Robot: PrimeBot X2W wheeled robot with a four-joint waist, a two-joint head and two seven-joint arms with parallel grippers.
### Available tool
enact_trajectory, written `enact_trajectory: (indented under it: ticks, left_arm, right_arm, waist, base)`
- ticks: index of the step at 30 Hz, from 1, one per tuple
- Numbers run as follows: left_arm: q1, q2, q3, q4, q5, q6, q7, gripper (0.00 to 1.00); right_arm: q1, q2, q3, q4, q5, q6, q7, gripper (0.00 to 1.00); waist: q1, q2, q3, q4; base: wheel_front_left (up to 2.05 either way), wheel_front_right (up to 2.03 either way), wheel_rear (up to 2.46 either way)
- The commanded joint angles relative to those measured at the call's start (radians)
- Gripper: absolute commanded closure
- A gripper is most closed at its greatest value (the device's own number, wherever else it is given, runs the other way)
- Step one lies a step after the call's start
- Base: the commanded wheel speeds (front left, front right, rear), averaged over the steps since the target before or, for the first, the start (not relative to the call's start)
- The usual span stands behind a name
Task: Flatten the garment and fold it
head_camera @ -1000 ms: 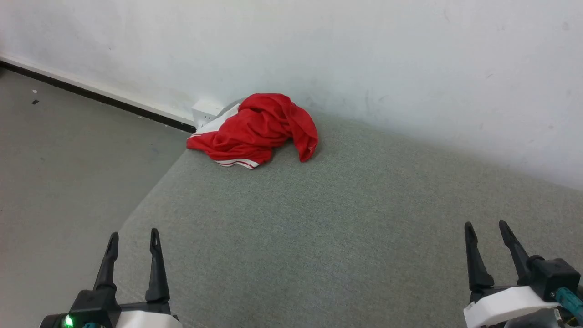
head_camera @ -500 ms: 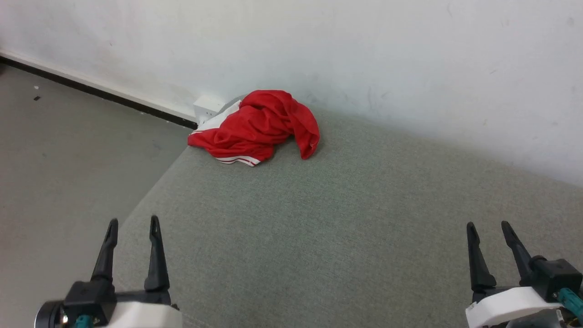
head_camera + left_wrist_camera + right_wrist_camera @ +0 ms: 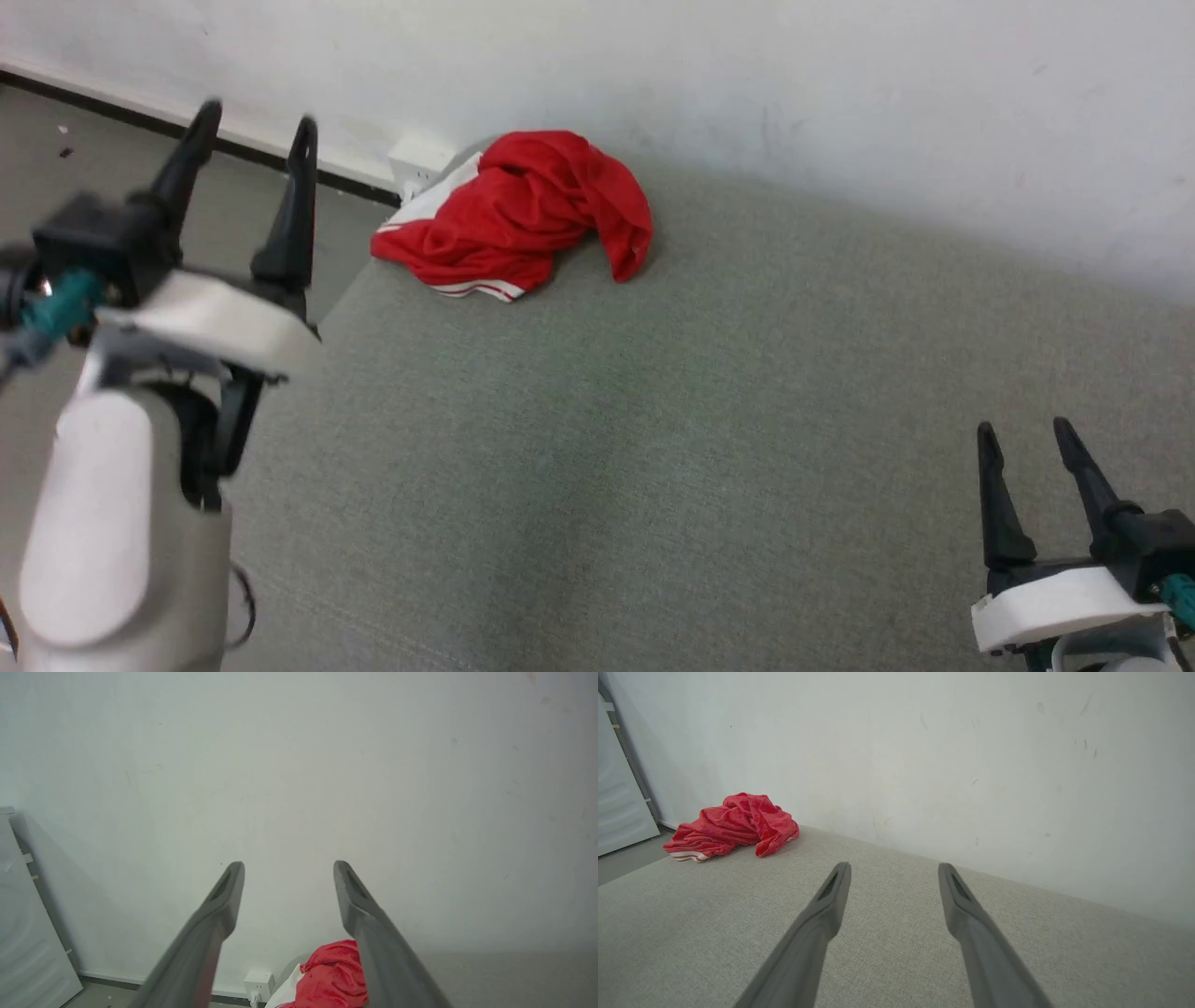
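Observation:
The garment is a red shirt with white trim, crumpled in a heap at the far left corner of the grey fabric surface, against the wall. In the right wrist view the garment lies far off to the left. Its top also peeks up in the left wrist view, the garment low between the fingers. My left gripper is raised high at the left, open and empty, left of the heap. My right gripper stays low at the lower right, open and empty.
A white wall runs behind the surface. A white power socket block sits by the wall just left of the heap. Grey floor lies beyond the surface's left edge, with a pale panel leaning at the left.
My left arm has swung up and forward, its gripper rising from the lower left to the height of the heap. The camera has shifted slightly. The right gripper has moved slightly and the garment holds still.

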Motion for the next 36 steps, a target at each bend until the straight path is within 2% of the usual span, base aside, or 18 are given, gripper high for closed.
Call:
enact_trajectory:
  ticks: [1,3,9,16,28,36]
  left_arm:
    - [-0.062,0.000,0.000,0.036,-0.046,-0.005,0.017,0.00]
    - [-0.138,0.028,-0.015,0.086,-0.061,-0.007,0.035,0.00]
    - [-0.294,0.066,-0.041,0.231,-0.135,-0.009,0.069,0.00]
    - [-0.436,0.116,-0.089,0.402,-0.202,-0.009,0.071,0.00]
    - [-0.568,0.197,-0.275,0.619,-0.347,-0.009,0.062,0.00]
    - [-0.622,0.241,-0.430,0.739,-0.464,-0.010,0.115,0.00]
  right_arm:
    - [-0.018,0.002,-0.005,-0.016,-0.016,-0.001,-0.005,0.00]
    - [-0.029,0.002,-0.007,-0.032,-0.032,-0.001,-0.005,0.00]
    - [-0.065,0.002,-0.008,-0.076,-0.073,-0.001,-0.004,0.00]
    - [-0.103,0.002,-0.005,-0.182,-0.124,-0.001,0.031,0.00]
    - [-0.115,0.002,0.016,-0.396,-0.224,-0.001,0.142,0.00]
    - [-0.115,0.002,0.028,-0.507,-0.274,-0.001,0.200,0.00]
  waist:
    - [-0.0001,0.0000,0.061,-0.017]
    - [-0.0001,0.0000,0.091,-0.025]
    - [-0.0001,0.0000,0.171,-0.053]
    - [-0.0001,0.0000,0.279,-0.079]
    - [-0.0001,0.0000,0.450,-0.109]
    - [-0.0001,0.0000,0.523,-0.128]
  base:
    - [0.00,0.00,0.00]
    - [0.00,0.00,0.00]
    - [0.00,0.00,0.00]
    - [0.00,0.00,0.00]
    - [0.00,0.00,0.00]
    - [0.00,0.00,0.00]
